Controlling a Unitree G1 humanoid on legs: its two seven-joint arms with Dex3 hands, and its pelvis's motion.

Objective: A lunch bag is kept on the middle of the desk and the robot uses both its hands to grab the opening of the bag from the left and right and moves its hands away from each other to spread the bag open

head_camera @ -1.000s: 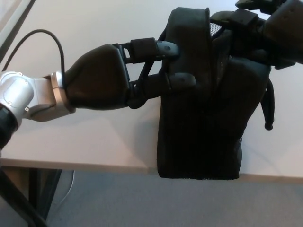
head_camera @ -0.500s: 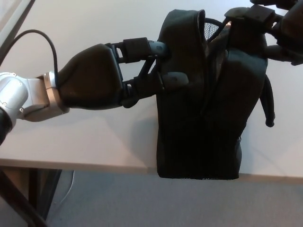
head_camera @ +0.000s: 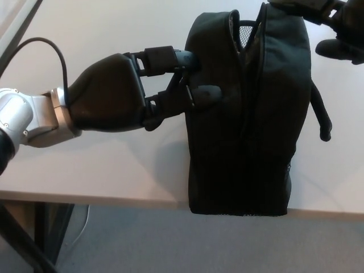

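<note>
Black fabric fills part of our view: the lunch bag stands upright at the near edge of the pale desk, its bottom right on the rim, grey floor below. Our left hand comes in from the left and pinches the bag's left flap, two fingers pressed on the side panel. A black cable loops behind the wrist. Further back, the zip mouth gapes a little, mesh showing inside. Our right hand sits at the top right corner; whether it grips the flap, we cannot tell.
</note>
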